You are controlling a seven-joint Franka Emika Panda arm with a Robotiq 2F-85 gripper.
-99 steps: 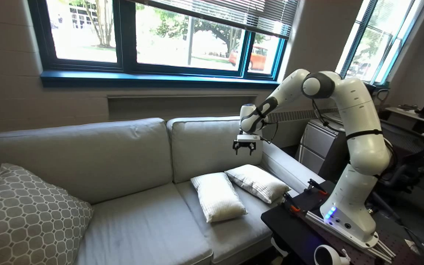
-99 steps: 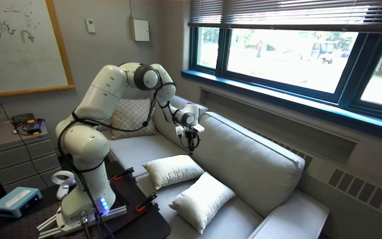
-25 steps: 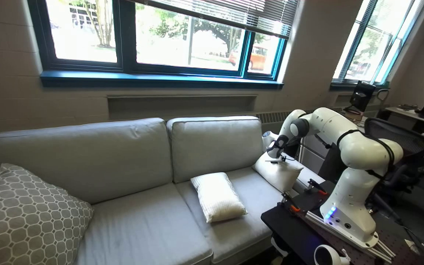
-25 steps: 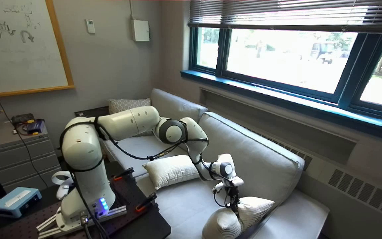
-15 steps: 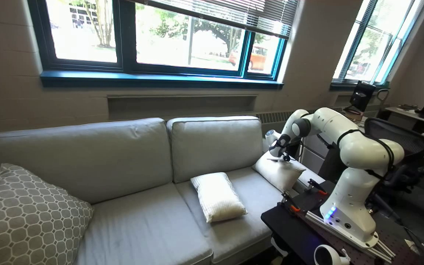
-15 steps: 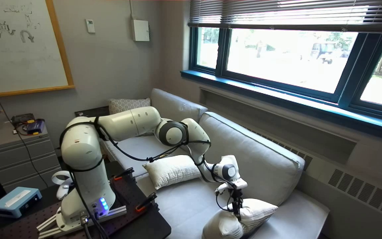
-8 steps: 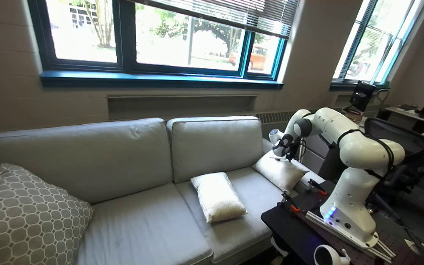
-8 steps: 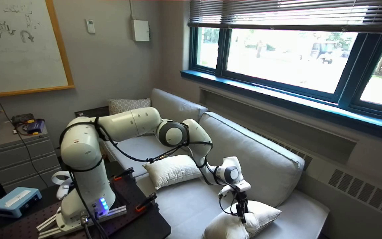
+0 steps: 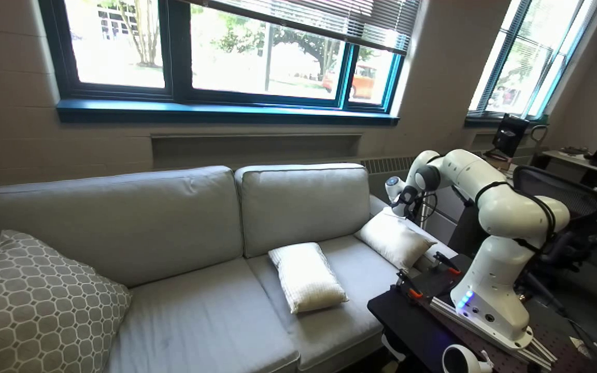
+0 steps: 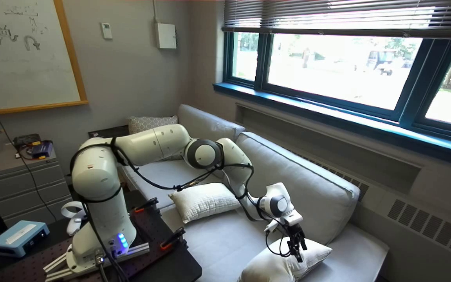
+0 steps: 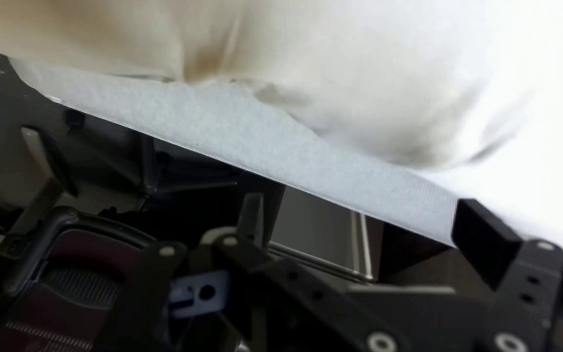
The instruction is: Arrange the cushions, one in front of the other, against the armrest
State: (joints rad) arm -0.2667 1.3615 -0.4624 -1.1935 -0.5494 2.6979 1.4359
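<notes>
Two dark fingers (image 11: 484, 240) are spread wide apart on the gripper (image 11: 364, 227), and nothing is held between them. Just beside them is set the nearer cream cushion (image 9: 394, 241); the upper part of the wrist view is filled by it, though whether it is touched cannot be told. It is tilted against the armrest (image 11: 203, 122), whose grey top is partly hidden by its edge. Below, past the armrest's outer side, an office chair (image 11: 83, 293) is glimpsed. Farther from the gripper, the second cream cushion (image 9: 309, 280) is laid flat on the sofa (image 9: 195, 321), well apart from both the fingers and the nearer cream cushion. Behind the two, the seat is bordered by the sofa's back (image 9: 303, 202). At the opposite end, a patterned pillow (image 9: 44, 305) is shown propped in both exterior views, and beyond the sofa a blue-framed window (image 9: 257, 62) is seen, partly covered by a blind (image 9: 376, 23).
</notes>
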